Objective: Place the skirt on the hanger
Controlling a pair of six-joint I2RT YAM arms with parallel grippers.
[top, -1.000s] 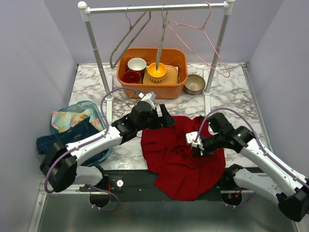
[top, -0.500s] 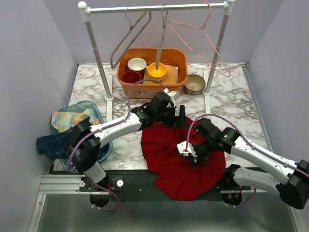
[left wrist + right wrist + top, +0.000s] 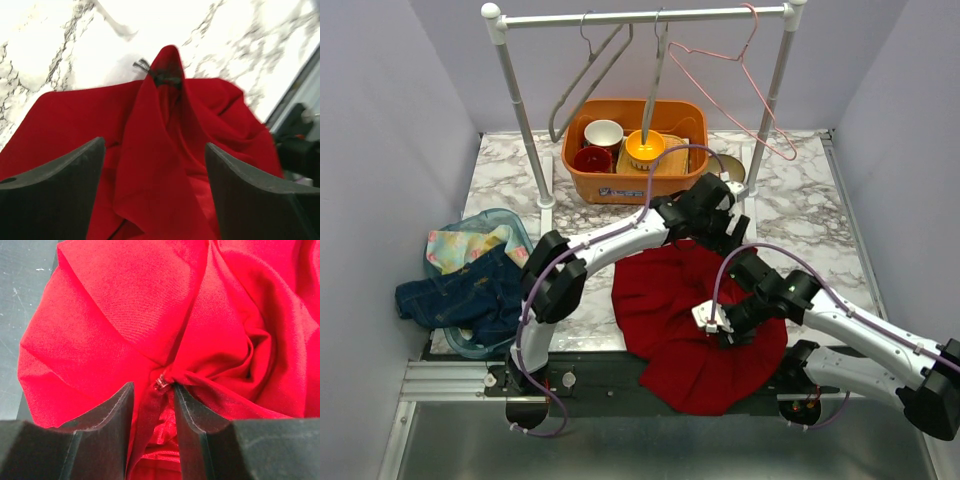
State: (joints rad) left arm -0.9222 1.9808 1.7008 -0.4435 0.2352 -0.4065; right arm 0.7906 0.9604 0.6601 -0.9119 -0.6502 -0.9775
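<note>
Marble-patterned tabletop [image 3: 800, 200] carries the crumpled red fabric skirt [image 3: 665, 300] at its 6 o'clock edge. The right gripper [image 3: 153, 390], jaws partly apart, straddles a fold; the left gripper [image 3: 155, 145] gapes wide over the skirt's 12 o'clock edge. A pink wire hanger [image 3: 741, 62] hangs at 1 o'clock.

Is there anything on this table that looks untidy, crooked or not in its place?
Yes. The crumpled red fabric skirt lies bunched, its near part hanging over the table edge. The pink wire hanger hangs tilted on the white rack. Blue denim jeans spill over the rim of the light-blue basin.
</note>
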